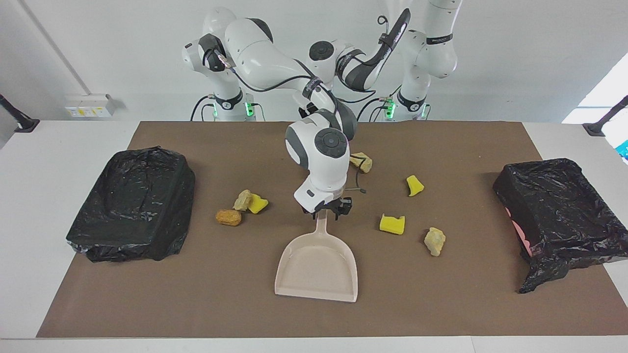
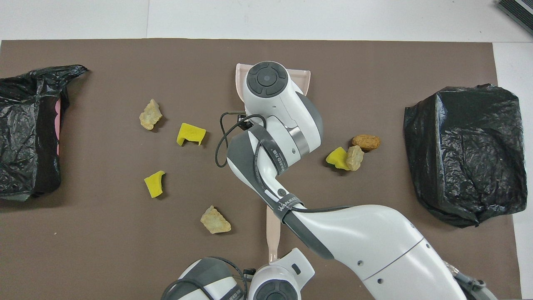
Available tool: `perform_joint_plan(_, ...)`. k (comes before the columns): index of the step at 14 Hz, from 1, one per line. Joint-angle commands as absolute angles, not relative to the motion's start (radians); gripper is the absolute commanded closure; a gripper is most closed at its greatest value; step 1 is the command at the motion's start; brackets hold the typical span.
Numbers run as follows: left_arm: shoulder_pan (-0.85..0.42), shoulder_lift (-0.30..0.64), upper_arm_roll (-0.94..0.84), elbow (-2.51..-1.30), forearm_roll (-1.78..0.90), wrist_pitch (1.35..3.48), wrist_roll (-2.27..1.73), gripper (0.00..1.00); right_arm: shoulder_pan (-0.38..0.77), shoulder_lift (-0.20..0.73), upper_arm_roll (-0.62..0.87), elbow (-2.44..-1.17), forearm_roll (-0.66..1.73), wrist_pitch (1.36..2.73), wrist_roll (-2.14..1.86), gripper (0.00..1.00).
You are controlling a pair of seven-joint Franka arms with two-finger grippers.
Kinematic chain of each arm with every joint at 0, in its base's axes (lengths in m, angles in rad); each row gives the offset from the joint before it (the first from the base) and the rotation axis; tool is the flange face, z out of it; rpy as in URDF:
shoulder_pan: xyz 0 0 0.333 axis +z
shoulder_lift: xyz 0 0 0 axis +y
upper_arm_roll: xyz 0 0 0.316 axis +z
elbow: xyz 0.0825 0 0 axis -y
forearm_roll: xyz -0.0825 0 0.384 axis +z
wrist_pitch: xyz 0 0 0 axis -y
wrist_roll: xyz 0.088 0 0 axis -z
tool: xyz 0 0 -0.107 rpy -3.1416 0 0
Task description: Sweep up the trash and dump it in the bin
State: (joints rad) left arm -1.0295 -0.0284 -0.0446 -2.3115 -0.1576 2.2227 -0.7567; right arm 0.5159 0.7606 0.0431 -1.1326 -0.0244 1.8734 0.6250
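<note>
A beige dustpan (image 1: 316,267) lies mid-mat with its handle pointing toward the robots. My right gripper (image 1: 325,211) is down at the handle's end and closing on it. Several trash chunks lie around the dustpan. A yellow piece (image 1: 392,224), a beige lump (image 1: 434,241) and another yellow piece (image 1: 414,185) lie toward the left arm's end. A brown nugget (image 1: 229,217) lies toward the right arm's end. The beige brush handle (image 2: 272,233) sticks out from under my left gripper (image 2: 260,271), close to the robots. In the facing view the right arm hides that gripper.
An open bin lined with a black bag (image 1: 559,215) stands at the left arm's end of the brown mat. A second black-bagged bin (image 1: 132,201) stands at the right arm's end. A beige lump (image 1: 362,162) lies close beside the right arm's wrist.
</note>
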Motion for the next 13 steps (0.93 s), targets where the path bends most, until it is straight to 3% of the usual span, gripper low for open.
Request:
perform_joint_plan(1, -1.049, -0.038, -0.026, -2.326, -0.176, 2.200, -0.768, 0.79, 0.505, 0.730, 0.054, -1.178, -0.037, 1.884, 0.637, 0.89)
perform_joint_plan(2, -1.042, -0.038, -0.026, -2.319, -0.176, 2.186, -0.772, 0.95, 0.505, 0.730, 0.049, -1.178, -0.038, 1.875, 0.644, 1.00)
perform_joint_plan(3, -1.040, -0.041, -0.023, -2.306, -0.176, 2.162, -0.772, 1.00, 0.505, 0.729, 0.043, -1.178, -0.043, 1.865, 0.631, 1.00)
perform_joint_plan(8, -1.002, -0.116, -0.012, -2.256, -0.124, 1.912, -0.618, 1.00, 0.468, 0.678, 0.057, -1.192, -0.041, 1.879, 0.304, 1.00)
perform_joint_plan(13, -0.893, -0.247, -0.012, -2.353, -0.117, 1.711, -0.304, 1.00, 0.387, 0.453, 0.057, -1.409, -0.046, 1.862, -0.186, 1.00)
